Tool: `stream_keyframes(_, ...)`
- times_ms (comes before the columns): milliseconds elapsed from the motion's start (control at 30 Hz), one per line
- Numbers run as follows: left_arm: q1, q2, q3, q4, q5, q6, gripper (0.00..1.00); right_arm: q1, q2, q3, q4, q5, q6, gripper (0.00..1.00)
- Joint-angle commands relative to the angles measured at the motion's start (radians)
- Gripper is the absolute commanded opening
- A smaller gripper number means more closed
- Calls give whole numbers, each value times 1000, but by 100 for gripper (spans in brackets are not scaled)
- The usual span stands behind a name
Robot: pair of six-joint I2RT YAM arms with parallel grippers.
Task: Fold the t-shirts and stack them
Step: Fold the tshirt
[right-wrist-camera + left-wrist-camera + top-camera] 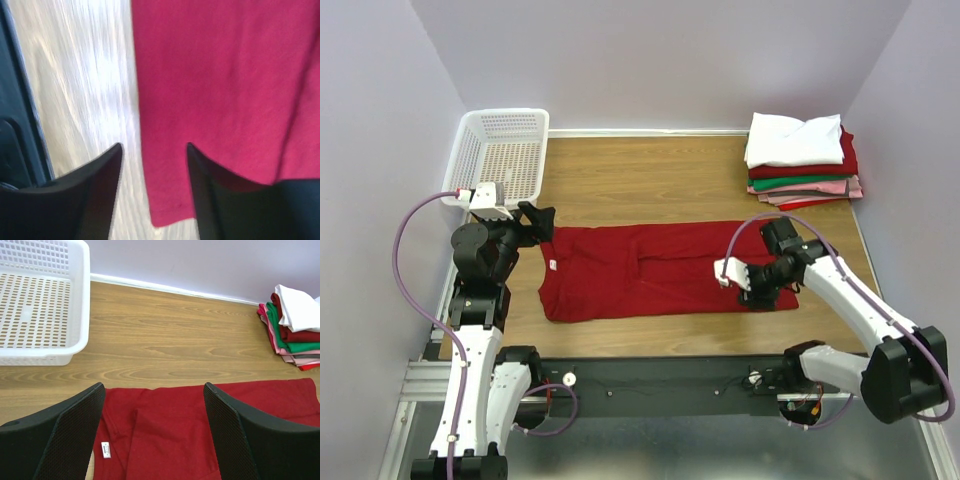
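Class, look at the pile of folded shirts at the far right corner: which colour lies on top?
The white shirt tops the pile; dark red, green and pink layers lie beneath it.

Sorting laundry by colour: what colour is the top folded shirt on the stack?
White folded shirt; top external view shows it best.

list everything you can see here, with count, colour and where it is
large t-shirt: 1, dark red, spread flat mid-table between the two grippers
folded t-shirts: 1 stack, white on top, then dark red, green, pink, far right corner
basket: 1, white plastic mesh, far left corner
table: 1, light wood
left gripper: 1, black, open, at the shirt's left end
right gripper: 1, black, open, at the shirt's near right corner
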Motion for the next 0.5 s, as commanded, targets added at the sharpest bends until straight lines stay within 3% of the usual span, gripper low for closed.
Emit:
stream_keyframes(0, -2, -8, -4, 21, 23, 6, 87, -7, 50, 130, -35, -206, 59, 64)
stream_keyframes(100, -2, -10, -3, 20, 19, 7, 87, 10, 181, 249, 89, -351, 194, 68)
stream_keyframes(133, -2, -10, -1, 17, 19, 10, 87, 54, 236, 288, 132, -361, 330, 68)
stream_keyframes(200, -2, -13, -1, 14, 16, 10, 87, 111, 341, 444, 208, -361, 442, 67)
stream_keyframes(300, 1, -19, 5, 6, 8, 12, 87, 198, 617, 650, 216, -407, 628, 67)
stream_keyframes(467, 10, -54, 14, 0, -1, 16, 87, 244, 1062, 1180, 219, -462, 932, 67)
